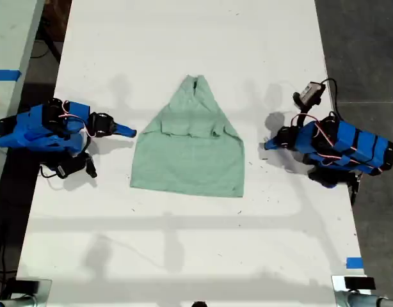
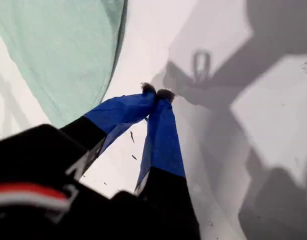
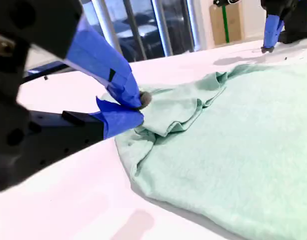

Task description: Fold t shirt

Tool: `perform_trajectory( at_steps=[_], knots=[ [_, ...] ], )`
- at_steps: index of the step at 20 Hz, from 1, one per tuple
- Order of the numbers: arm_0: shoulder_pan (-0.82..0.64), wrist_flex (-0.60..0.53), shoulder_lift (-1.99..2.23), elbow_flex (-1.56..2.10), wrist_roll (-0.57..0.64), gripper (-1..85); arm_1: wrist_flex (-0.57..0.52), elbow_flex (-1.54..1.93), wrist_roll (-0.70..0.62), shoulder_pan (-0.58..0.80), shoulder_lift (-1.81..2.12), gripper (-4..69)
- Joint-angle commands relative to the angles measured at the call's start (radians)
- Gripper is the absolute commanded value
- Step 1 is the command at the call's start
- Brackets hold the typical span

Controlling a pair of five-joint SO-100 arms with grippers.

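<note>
Both grippers flank the t shirt [image 1: 189,150], nothing between.

The white counter [image 1: 184,243] carries the t shirt [image 1: 189,150], lying flat at its centre with sleeves folded inward. One blue arm rests near each side edge in the exterior view.

You see a plain pale mint-green t shirt [image 1: 187,157] on a white table [image 1: 184,45]; both grippers have blue fingers and black bodies.
</note>
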Motion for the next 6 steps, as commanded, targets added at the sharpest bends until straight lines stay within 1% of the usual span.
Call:
perform_trajectory(
  at_steps=[1,3,6],
  knots=[
    [-0.012,0.005,0.006,0.003,-0.029,-0.1,0.008,0.028,0.018,-0.031,0.011,1.2],
    [0.005,0.008,0.006,0.005,-0.055,-0.1,0.003,0.026,0.006,-0.038,0.011,1.2],
    [-0.011,0.012,0.006,0.008,-0.067,-0.1,0.0,0.028,0.015,-0.052,0.011,1.2]
  ],
)
